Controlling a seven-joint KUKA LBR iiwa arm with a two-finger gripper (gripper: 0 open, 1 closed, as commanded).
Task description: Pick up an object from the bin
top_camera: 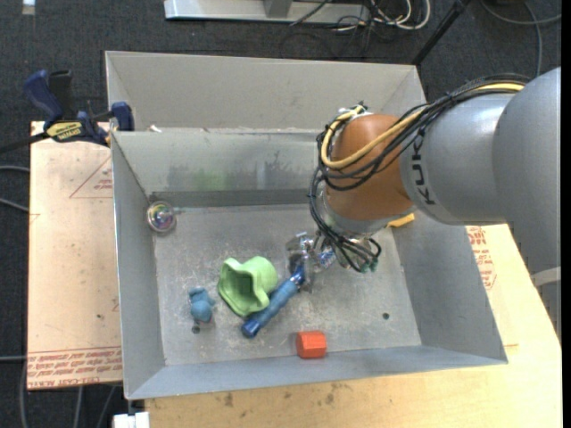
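My gripper (303,259) hangs low over the middle of the bin floor, under the orange wrist cover. Its metal tips sit right at the upper end of a blue stick-shaped thing (273,304) that lies slanting down to the left. A light green cup-like thing (245,283) lies on its side just left of the blue stick, touching it. A small orange-red block (310,345) rests near the bin's front wall, below the gripper. Whether the tips grip the stick's end is hidden by glare and cables.
A small blue lump (202,307) lies left of the green cup. A shiny glass-like ball (161,218) sits in the back left corner. The arm and its yellow and black cables cover the bin's right back part.
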